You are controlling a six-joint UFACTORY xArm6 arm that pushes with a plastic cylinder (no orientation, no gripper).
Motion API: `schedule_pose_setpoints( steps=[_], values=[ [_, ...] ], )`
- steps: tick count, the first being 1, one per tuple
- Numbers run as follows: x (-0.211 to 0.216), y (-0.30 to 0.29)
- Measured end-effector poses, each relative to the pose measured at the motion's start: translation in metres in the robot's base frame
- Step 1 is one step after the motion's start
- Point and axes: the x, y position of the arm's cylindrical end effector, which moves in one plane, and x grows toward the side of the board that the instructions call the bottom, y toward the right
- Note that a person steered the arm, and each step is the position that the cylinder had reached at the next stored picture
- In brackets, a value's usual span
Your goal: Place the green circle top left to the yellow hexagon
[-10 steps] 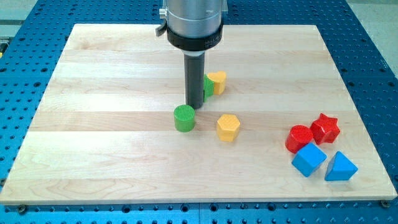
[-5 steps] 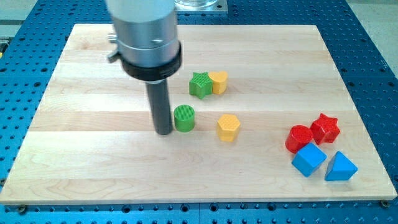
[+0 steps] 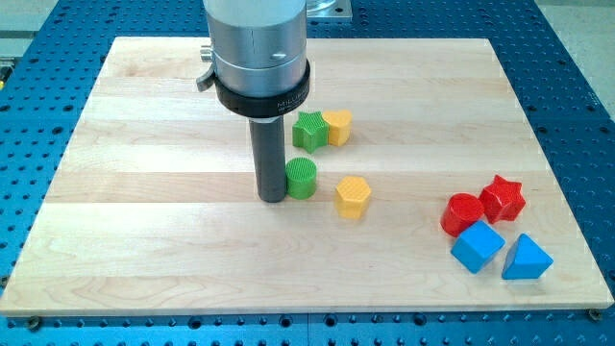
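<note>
Camera view: my tip (image 3: 272, 198) sits on the wooden counter (image 3: 144, 240), touching the left side of the green circle (image 3: 301, 178). The arm carries no gripper, only the rod, so nothing can spread or pinch. The green circle lies just beside the yellow hexagon (image 3: 353, 196), on its left and slightly toward the view's top. A green star (image 3: 309, 131) and a yellow heart (image 3: 337, 126) touch each other above them.

The step in hand looks like the final nudge. The circle is already close to the upper left of the hexagon, so the next move probably calls for a short push toward the view's top from below the circle, without knocking the hexagon or the green star.

Well apart at the view's right sit a red circle (image 3: 462, 213), a red star (image 3: 503, 198), a blue cube (image 3: 477, 246) and a blue triangle (image 3: 526, 258). No containers show.
</note>
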Motion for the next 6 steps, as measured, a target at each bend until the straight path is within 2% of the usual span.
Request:
schedule_pose_setpoints(
  steps=[2, 4, 5, 6],
  values=[
    [-0.006, 0.000],
    [-0.036, 0.002],
    [-0.037, 0.003],
    [-0.043, 0.027]
  ],
)
